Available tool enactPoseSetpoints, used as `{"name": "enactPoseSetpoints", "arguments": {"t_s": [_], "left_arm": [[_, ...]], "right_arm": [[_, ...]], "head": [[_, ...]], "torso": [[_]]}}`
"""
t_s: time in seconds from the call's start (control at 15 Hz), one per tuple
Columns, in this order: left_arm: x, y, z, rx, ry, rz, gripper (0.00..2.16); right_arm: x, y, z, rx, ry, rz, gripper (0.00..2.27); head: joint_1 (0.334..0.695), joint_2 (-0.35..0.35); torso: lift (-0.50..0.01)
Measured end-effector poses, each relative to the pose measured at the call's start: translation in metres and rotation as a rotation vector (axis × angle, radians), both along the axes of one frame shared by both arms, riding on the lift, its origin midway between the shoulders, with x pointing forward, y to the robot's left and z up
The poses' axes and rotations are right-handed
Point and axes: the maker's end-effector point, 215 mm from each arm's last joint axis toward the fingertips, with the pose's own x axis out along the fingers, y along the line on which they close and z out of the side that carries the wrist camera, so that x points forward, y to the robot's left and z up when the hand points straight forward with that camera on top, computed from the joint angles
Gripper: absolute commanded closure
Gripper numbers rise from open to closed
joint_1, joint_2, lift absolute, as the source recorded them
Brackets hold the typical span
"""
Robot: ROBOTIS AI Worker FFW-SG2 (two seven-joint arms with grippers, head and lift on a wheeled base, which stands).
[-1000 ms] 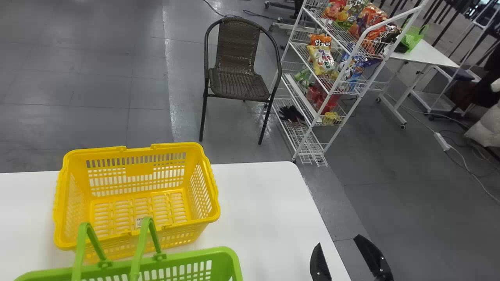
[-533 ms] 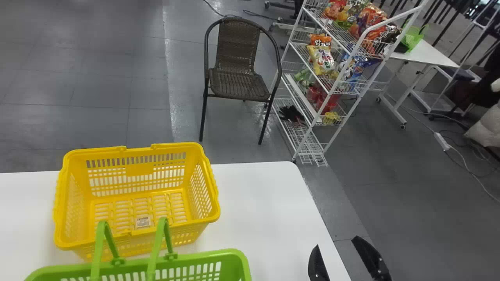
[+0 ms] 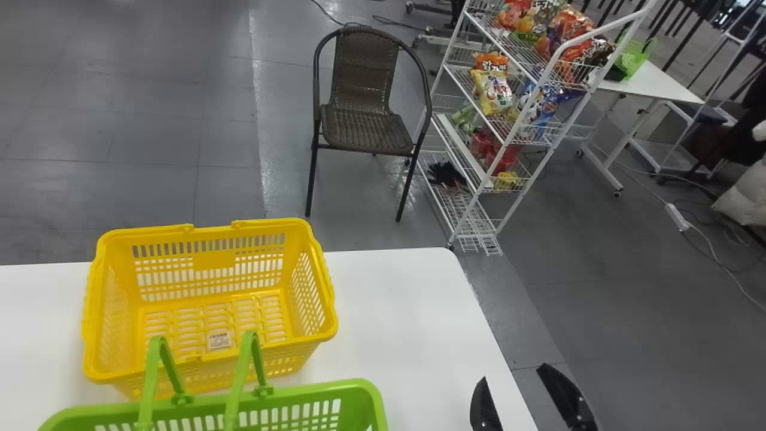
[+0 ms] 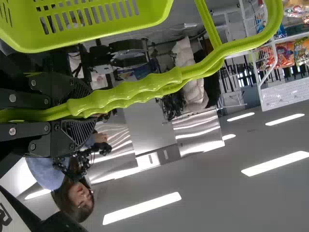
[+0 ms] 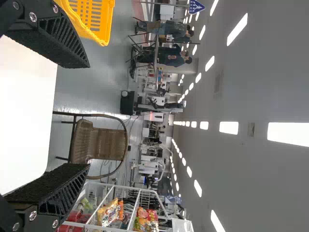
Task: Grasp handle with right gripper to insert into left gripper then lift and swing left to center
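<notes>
Seemingly, insertion's done; lifting and swinging left are coming next.
Left hand [image 4: 87,107] is clamping the ribbed green handle [image 4: 149,87], its slotted plastic basket [image 3: 311,389] sitting nearer than the yellow basket [image 3: 209,260]; right hand [image 3: 514,371] is gaping, empty.

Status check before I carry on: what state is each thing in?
Left gripper: shut on the green handles
Green handles: raised, held together
Green basket: upright; table contact unclear
Right gripper: open, empty
Yellow basket: upright, empty
Chair: unoccupied
White rack: stocked with snack bags
</notes>
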Motion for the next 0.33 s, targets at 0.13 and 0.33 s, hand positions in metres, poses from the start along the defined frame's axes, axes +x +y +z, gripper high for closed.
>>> {"name": "enactPoseSetpoints", "arguments": {"t_s": [0.13,0.33], "left_arm": [[0.0005,0.0004,0.0003,0.000,-0.001,0.001,2.14],[0.0015,0.0015,0.0000,0.001,-0.002,0.004,2.14]], "right_arm": [[0.0000,-0.0004,0.0001,0.001,0.000,-0.002,0.09],[0.0000,-0.0003,-0.0001,0.000,0.000,-0.001,0.09]], "head": [[0.695,-0.350],[0.695,-0.350]], "torso": [[0.000],[0.000]]}}
